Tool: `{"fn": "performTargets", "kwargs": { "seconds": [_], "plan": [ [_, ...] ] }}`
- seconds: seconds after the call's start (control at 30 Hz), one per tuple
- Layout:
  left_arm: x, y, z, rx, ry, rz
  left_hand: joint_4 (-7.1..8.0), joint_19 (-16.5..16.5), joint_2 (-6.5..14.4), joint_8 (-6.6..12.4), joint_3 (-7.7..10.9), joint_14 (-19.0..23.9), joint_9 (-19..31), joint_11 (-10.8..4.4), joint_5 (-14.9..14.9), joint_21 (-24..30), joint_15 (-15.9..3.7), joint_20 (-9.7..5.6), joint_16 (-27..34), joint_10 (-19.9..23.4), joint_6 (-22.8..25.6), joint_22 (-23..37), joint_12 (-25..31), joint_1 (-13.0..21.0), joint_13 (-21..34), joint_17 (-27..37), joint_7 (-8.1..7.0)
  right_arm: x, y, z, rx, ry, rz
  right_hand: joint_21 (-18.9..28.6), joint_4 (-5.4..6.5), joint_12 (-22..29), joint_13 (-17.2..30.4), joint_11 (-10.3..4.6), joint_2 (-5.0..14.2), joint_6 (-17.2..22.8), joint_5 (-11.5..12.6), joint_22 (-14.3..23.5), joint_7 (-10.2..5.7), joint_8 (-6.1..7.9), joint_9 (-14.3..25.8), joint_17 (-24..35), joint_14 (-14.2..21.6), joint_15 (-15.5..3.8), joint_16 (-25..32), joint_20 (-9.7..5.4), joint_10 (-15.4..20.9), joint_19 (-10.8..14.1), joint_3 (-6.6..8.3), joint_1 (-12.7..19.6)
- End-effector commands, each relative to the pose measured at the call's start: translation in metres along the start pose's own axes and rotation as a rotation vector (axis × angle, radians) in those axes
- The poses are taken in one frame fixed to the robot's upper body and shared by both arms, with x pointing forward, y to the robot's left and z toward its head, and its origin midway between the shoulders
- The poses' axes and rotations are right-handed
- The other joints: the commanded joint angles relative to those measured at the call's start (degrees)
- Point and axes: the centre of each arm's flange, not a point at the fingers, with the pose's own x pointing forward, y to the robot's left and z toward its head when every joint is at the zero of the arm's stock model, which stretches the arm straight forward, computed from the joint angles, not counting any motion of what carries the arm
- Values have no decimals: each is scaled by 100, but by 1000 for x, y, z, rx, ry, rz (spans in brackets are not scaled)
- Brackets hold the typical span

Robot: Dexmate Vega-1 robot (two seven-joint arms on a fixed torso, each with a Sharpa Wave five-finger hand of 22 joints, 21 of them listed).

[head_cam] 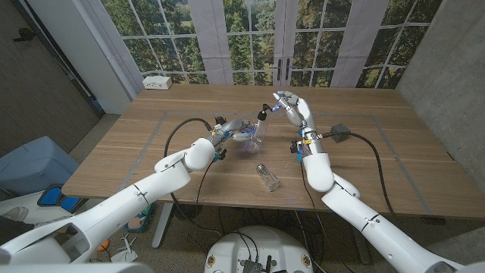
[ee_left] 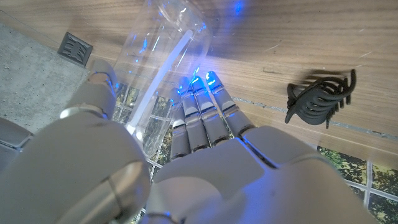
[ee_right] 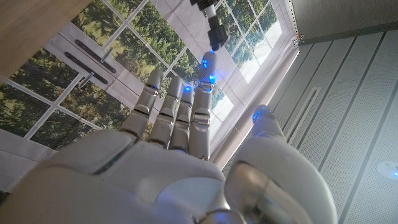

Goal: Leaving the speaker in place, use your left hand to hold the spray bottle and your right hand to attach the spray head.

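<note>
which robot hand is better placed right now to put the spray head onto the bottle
The right robot hand. It is at the spray head, just above the bottle's mouth. The left robot hand grips the clear spray bottle, so it seems committed to steadying it.

Bright window daylight, soft shadows, blurred wrist foregrounds

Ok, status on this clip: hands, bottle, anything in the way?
Left hand holds the clear bottle tilted. Right hand touches the spray head at the bottle's mouth, not seated. Small jar lies nearby, clear of the work.
</note>
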Motion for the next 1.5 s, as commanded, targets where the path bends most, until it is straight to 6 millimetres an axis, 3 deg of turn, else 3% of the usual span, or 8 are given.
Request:
{"fn": "performTargets", "kwargs": {
  "seconds": [0.03,0.13,0.33,0.47,0.63,0.93,1.33,1.5],
  "plan": [
    [2,0,0,-5,5,1,423,24,1252,-6,424,42,31,-826,17,62,-880,-14,22,865,1549,16,19,1338,22,21,-413,1,2,2,-12,-19,58,-34,-24,-8,2,-21,11,86,-6,30,-5,93,111,8,-118,-3,-35,-14,25,-106,33,-14],
    [1,0,-1,-7,7,0,431,24,1251,-12,416,40,31,-843,17,68,-878,-17,17,863,1549,16,16,1349,21,20,-414,1,2,1,-12,-17,64,-55,-20,-19,-11,-32,55,93,3,32,-12,79,79,-2,-208,-46,-69,-42,42,-154,53,-9],
    [-1,-1,-1,-7,13,-6,445,24,1249,-17,405,39,32,-841,17,77,-881,-20,11,868,1559,16,16,1362,20,17,-422,-2,-3,3,30,-36,-39,-41,-73,-144,80,-213,58,-1132,19,44,-236,-68,488,23,-161,-85,9,-41,-211,-83,109,84],
    [-1,-2,0,-7,4,-7,458,19,1256,-24,402,40,32,-864,18,81,-877,-18,8,868,1556,16,14,1366,19,16,-417,-4,-2,1,35,-31,-69,0,-65,-148,105,-186,56,-1299,9,44,-228,-79,538,28,-67,-95,59,-33,-220,34,110,80],
    [-1,-1,1,-9,1,-3,471,19,1258,-31,395,41,33,-869,18,88,-879,-19,3,865,1559,15,11,1370,19,16,-423,-5,-4,-1,21,-12,-71,23,-15,-83,142,-77,82,-877,-10,43,-94,36,411,23,46,7,113,-15,-37,111,100,9],
    [0,-2,2,-8,4,-5,477,15,1254,-43,388,42,34,-879,19,98,-881,-24,-5,857,1557,15,4,1380,17,11,-429,-7,-4,-4,-17,19,-102,94,54,103,185,78,128,-257,-13,38,-15,64,68,27,381,120,262,-12,541,338,45,-247],
    [-4,-4,4,-6,13,-4,494,8,1262,-63,382,37,35,-874,21,111,-885,-25,-17,854,1543,14,-2,1386,16,8,-444,-7,0,-7,-62,25,-60,66,86,63,199,128,163,-486,16,38,-12,-209,-153,45,312,162,252,-33,486,275,30,-380],
    [-5,-4,4,-8,20,-4,501,4,1260,-70,379,41,37,-878,22,118,-872,-22,-21,843,1546,13,-8,1386,16,6,-442,-9,4,-4,-52,2,-19,25,60,70,205,90,213,-220,56,41,-52,-216,-284,60,241,115,240,-82,519,167,58,-390]
  ]
}}
